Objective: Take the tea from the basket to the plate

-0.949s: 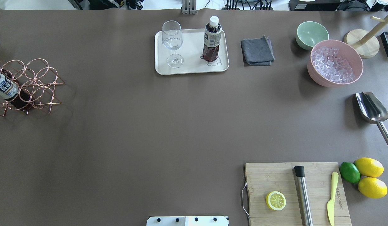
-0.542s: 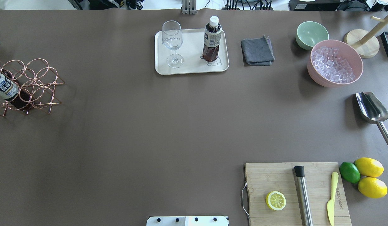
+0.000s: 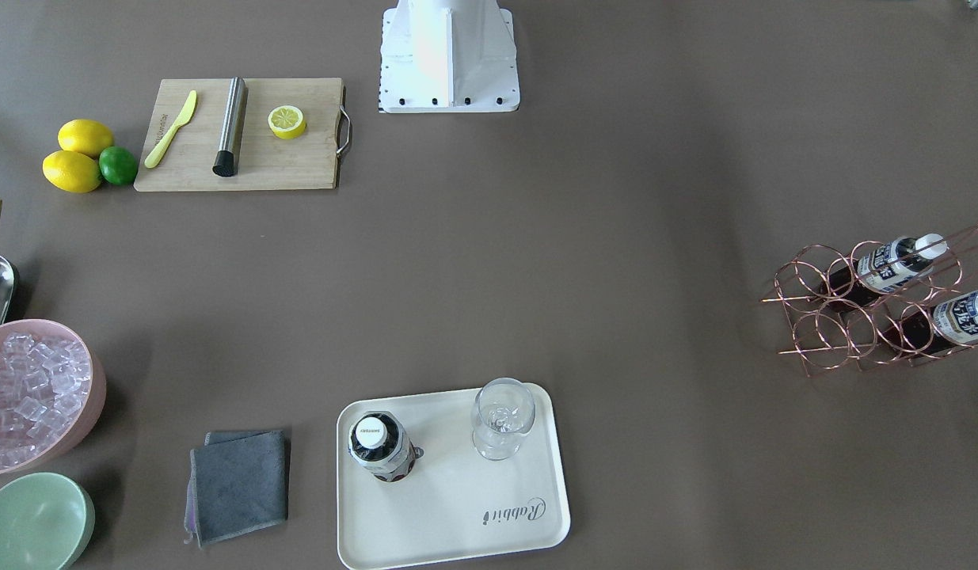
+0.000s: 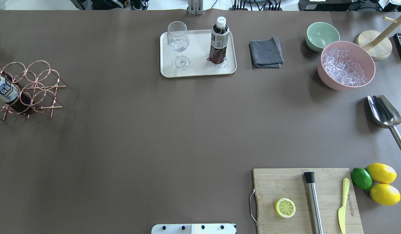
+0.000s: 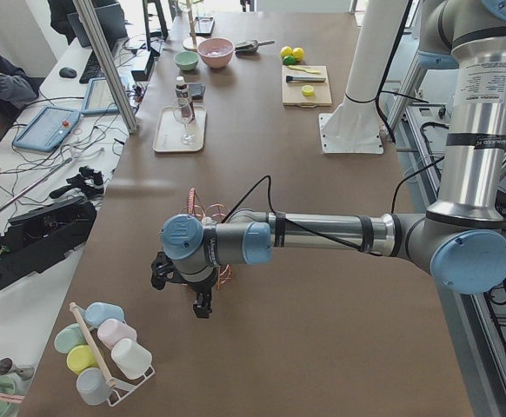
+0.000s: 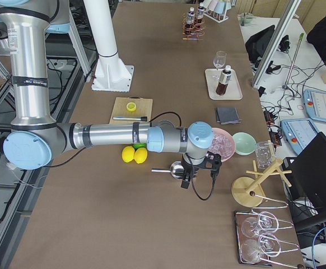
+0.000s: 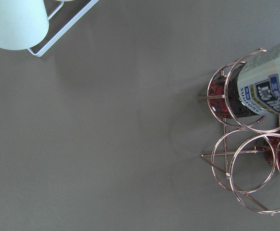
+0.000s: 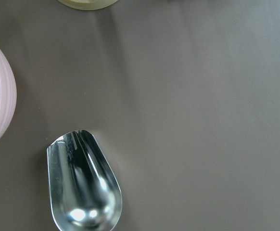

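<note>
One tea bottle [image 4: 219,40] stands upright on the cream plate [image 4: 197,70], beside the bear drawing; it also shows in the front-facing view [image 3: 380,447] on the plate [image 3: 457,507]. The copper wire basket [image 4: 34,86] sits at the table's left end and holds two more tea bottles [image 3: 892,265] [image 3: 960,317] lying on their sides. My left gripper [image 5: 199,304] hangs over the table just beside the basket [image 5: 205,208]. My right gripper [image 6: 198,171] hovers over the steel scoop. I cannot tell if either is open or shut.
A stemmed glass [image 4: 178,44] shares the plate. To its right are a grey cloth [image 4: 266,52], a green bowl [image 4: 322,35], a pink ice bowl [image 4: 346,65] and the scoop [image 4: 383,112]. A cutting board [image 4: 284,185] with lemon half lies near the front.
</note>
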